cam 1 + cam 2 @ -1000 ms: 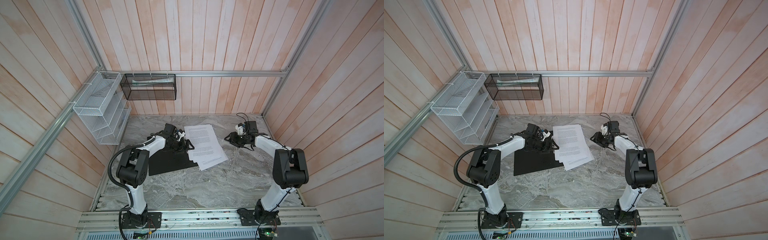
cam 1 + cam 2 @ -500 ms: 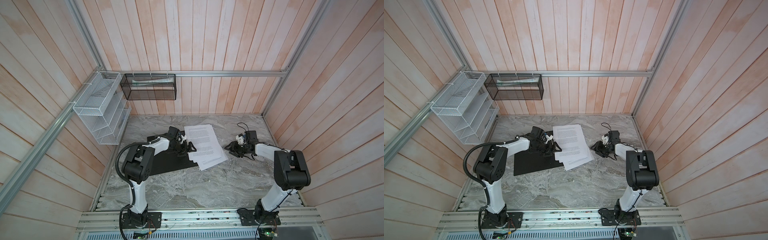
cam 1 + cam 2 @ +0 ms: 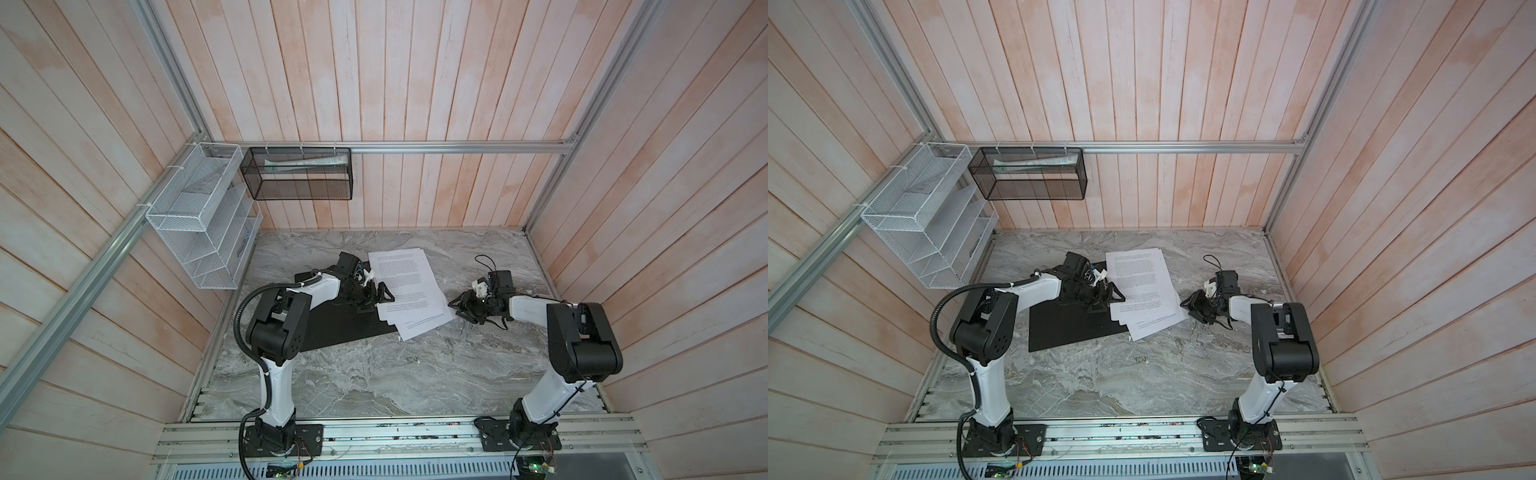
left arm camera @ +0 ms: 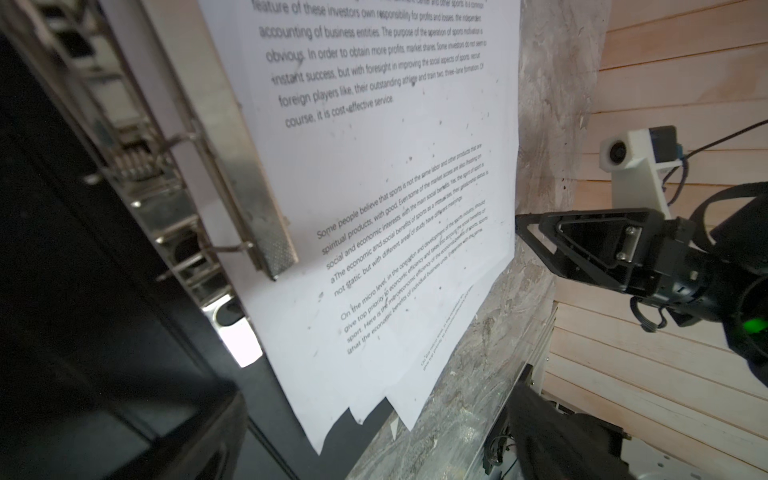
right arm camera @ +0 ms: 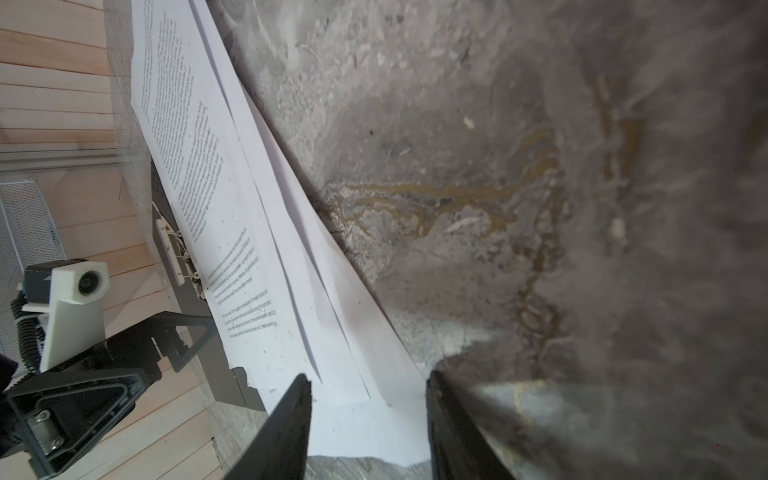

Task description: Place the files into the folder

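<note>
While the white printed paper sheets [image 3: 409,291] lie half on the flat black open folder [image 3: 332,328], half on the grey marble table [image 3: 415,374], your half-open right gripper [image 3: 456,306] sits right at their right edge. The folder lies leftward, where your left gripper [image 3: 378,300] sits wide open.

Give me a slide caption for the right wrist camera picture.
Right gripper, jaws apart, at the edge of the fanned files on the marble table, open folder beyond.

The left gripper [image 3: 377,301] gapes wide, the right gripper [image 3: 461,309] half-parted.
</note>
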You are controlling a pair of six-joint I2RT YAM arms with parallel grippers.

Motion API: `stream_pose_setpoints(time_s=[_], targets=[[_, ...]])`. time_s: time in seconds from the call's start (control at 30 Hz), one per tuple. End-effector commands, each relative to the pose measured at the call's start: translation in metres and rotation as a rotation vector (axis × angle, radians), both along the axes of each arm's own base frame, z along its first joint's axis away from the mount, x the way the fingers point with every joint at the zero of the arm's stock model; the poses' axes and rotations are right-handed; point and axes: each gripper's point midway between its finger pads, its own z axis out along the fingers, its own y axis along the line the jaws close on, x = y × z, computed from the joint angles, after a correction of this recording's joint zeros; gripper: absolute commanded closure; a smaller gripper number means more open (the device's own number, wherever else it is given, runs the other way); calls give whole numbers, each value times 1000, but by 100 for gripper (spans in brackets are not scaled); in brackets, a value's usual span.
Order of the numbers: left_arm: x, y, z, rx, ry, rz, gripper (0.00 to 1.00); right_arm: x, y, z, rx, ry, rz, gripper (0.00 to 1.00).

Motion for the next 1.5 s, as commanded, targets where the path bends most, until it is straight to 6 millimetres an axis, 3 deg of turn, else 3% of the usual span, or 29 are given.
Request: stream_pose_setpoints(time_s=[0.0, 0.2, 0.43, 0.57, 0.77, 0.9, 1.17, 1.47], targets=[[-10, 5, -28, 57, 66, -1, 0, -6, 10, 9, 28, -14, 14, 55], [-13, 9, -32, 76, 70, -1, 0, -16, 23, 13, 67, -15, 29, 57], [-14, 11, -31, 87, 65, -6, 0, -9, 42, 20, 98, -27, 87, 57], [-17, 10, -34, 83, 78, -6, 0, -8, 34, 14, 36, 10, 55, 55], [-14, 8, -28, 71, 71, -10, 0, -34, 52, 24, 132, 27, -16, 52], [-14, 7, -29, 67, 71, -15, 0, -35, 58, 35, 164, -34, -39, 51], [-13, 4, -27, 47, 82, -17, 0, -32, 60, 15, 151, 5, -98, 51], [-11, 2, -19, 39, 69, -19, 0, -28, 60, 10, 174, 1, -181, 51]])
